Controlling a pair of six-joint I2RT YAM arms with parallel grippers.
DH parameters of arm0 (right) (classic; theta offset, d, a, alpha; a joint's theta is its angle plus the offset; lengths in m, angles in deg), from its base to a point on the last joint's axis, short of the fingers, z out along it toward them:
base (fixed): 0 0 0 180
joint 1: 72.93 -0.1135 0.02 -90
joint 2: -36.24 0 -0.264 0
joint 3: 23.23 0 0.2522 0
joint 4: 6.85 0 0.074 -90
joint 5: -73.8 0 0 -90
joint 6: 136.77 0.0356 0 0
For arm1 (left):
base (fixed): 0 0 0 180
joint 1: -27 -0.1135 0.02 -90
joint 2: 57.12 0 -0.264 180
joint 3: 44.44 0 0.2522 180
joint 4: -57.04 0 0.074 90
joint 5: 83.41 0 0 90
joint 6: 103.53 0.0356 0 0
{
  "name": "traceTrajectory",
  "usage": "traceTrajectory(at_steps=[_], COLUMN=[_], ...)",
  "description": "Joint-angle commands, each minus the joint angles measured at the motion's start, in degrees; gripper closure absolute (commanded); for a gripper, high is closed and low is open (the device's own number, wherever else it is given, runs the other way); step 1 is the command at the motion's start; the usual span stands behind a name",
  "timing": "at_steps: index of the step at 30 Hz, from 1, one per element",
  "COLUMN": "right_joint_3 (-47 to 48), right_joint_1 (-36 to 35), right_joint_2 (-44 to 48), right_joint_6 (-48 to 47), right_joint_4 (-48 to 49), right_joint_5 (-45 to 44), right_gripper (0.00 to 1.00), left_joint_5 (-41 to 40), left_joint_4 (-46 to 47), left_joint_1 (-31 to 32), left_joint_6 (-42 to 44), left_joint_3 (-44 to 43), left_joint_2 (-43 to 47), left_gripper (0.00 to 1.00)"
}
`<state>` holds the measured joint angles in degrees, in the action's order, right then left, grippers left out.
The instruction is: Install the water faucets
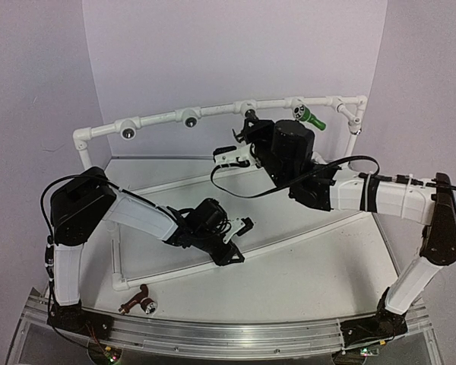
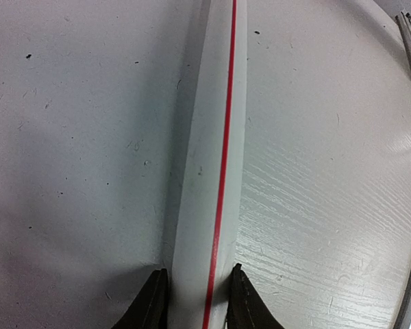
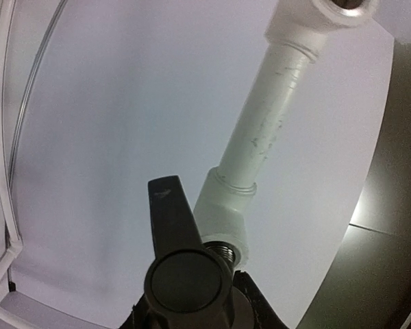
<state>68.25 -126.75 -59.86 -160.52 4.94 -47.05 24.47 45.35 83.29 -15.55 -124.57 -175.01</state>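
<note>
**Threading the black faucet (image 3: 185, 274) into its socket (image 3: 222, 226)**

Pinches the tap in the right gripper (image 3: 192, 312), silvery mouth touching a socket on the frame (image 1: 159, 119). Clamps the front pipe (image 2: 205, 171) with the left gripper (image 2: 197, 301). Leaves the green faucet (image 1: 311, 118) seated further right, the brown faucet (image 1: 140, 300) on the table (image 1: 304, 281). Calls next, likely, for square alignment and steady turning.
</note>
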Motion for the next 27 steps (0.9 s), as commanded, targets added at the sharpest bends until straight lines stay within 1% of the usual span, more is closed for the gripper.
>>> traceTrajectory(at_steps=[1, 4, 6, 10, 14, 16, 18, 20, 22, 24, 27], right_joint_3=[0.4, 1.7, 3.2, 7.9, 10.4, 11.5, 13.1, 14.1, 13.9, 14.1, 13.5], right_joint_1=[0.3, 0.3, 0.3, 0.4, 0.3, 0.3, 0.3, 0.5, 0.9, 1.4, 1.6], right_joint_2=[-3.5, -5.9, -7.7, -10.9, -11.3, -10.5, -8.9, -6.4, -2.9, -0.5, 2.6], right_joint_6=[6.9, 13.0, 18.7, 32.4, 49.4, 60.1, 73.1, 92.2, 109.6, 122.8, 136.5], right_joint_4=[14.0, 18.6, 21.4, 24.6, 23.7, 20.2, 11.5, 0.3, -7.3, -11.2, -13.7], right_joint_5=[-2.8, -5.3, -7.7, -14.1, -18.4, -20.1, -20.8, -18.9, -13.2, -8.3, -5.8], right_gripper=[0.78, 0.88, 0.93, 0.97, 1.0, 1.0, 1.0, 1.0, 1.0, 1.0, 1.0], left_joint_5=[-0.3, -0.3, -0.2, -0.3, -0.3, -0.1, -0.1, -0.2, -0.3, -0.2, 0.3], left_joint_4=[-15.9, -15.9, -15.9, -15.9, -15.9, -15.9, -15.9, -15.9, -15.9, -15.9, -15.9], left_joint_1=[0.9, 0.9, 0.9, 0.9, 0.9, 0.9, 0.9, 0.9, 0.9, 0.8, 0.9], left_joint_6=[-6.0, -6.0, -6.0, -6.0, -6.0, -6.0, -6.0, -6.0, -6.0, -6.0, -6.1], left_joint_3=[4.1, 4.1, 4.1, 4.2, 4.1, 4.0, 4.0, 4.1, 4.1, 4.0, 3.8], left_joint_2=[-7.6, -7.8, -7.7, -7.6, -8.1, -7.9, -7.7, -7.8, -8.0, -8.1, -7.7], left_gripper=[0.93, 0.93, 0.93, 0.93, 0.93, 0.93, 0.93, 0.93, 0.93, 0.93, 0.93])
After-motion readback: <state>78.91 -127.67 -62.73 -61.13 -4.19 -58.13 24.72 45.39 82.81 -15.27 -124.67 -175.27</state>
